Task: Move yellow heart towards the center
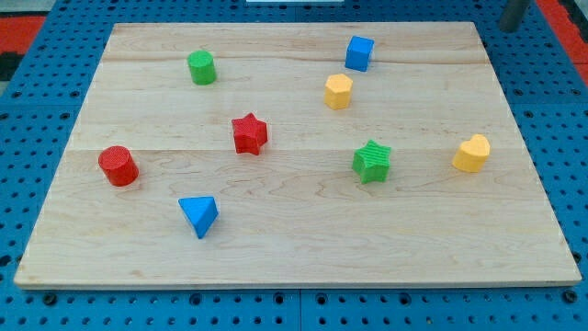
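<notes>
The yellow heart (471, 154) lies near the board's right edge, about mid-height. Part of my rod shows at the view's top right corner, and my tip (509, 28) is just beyond the board's top right corner, well above the heart and touching no block. The green star (371, 161) lies left of the heart. The red star (249, 133) lies near the board's centre.
A yellow hexagonal block (338, 91) and a blue cube (359, 52) lie at upper right of centre. A green cylinder (201, 67) is at upper left, a red cylinder (118, 165) at left, a blue triangle (199, 215) at lower left. The wooden board (303, 257) rests on a blue pegboard.
</notes>
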